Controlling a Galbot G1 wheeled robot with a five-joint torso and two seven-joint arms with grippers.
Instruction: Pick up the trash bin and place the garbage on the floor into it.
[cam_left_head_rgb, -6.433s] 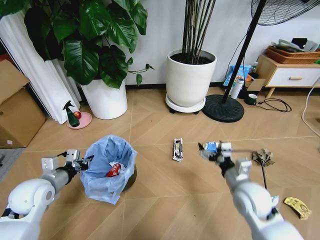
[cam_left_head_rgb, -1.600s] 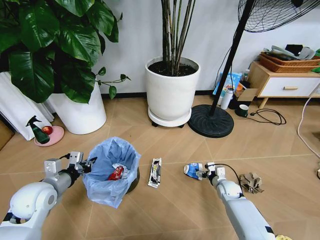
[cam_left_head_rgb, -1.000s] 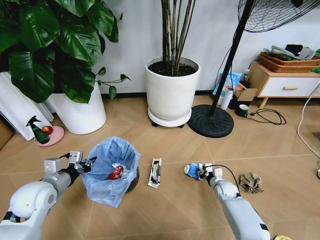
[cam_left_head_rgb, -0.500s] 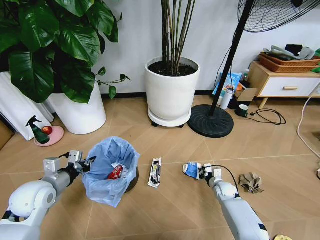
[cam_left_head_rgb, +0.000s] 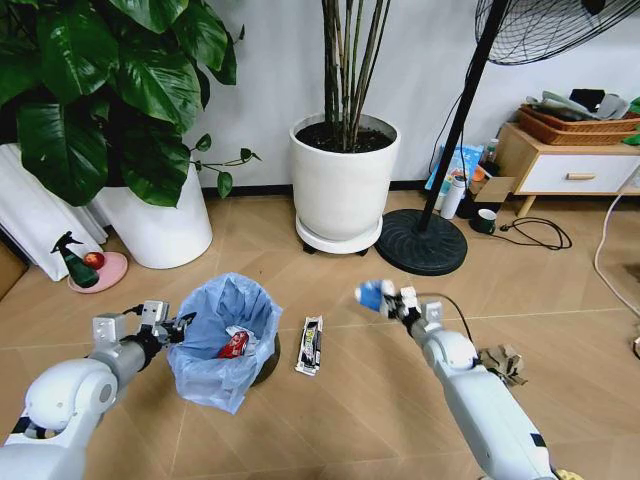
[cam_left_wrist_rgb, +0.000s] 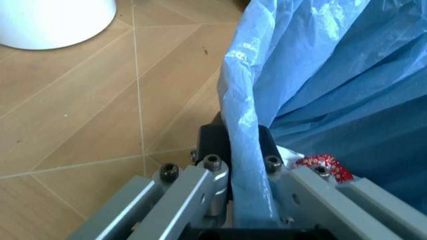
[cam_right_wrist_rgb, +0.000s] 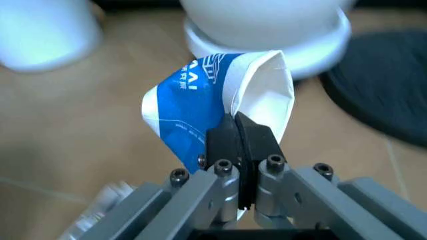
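Lifted off the floor (cam_left_head_rgb: 350, 420) since half a second ago, the blue paper cup hangs pinched in the right end effector (cam_left_head_rgb: 392, 299), at three o'clock of the trash bin (cam_left_head_rgb: 226, 338). Left end effector (cam_left_head_rgb: 170, 327) clamps the bin's bag rim at nine o'clock.

The bin (cam_left_head_rgb: 224, 340) is showing a crinkly light blue bag, with a red can (cam_left_head_rgb: 232, 346) lying inside. The right gripper (cam_left_head_rgb: 392, 300), grey with black fingers, is gripping a blue-and-white paper cup. A black-and-white wrapper (cam_left_head_rgb: 312, 345) is lying on the floor (cam_left_head_rgb: 330, 420), which is showing light brown herringbone boards. The pots (cam_left_head_rgb: 343, 187) are showing white
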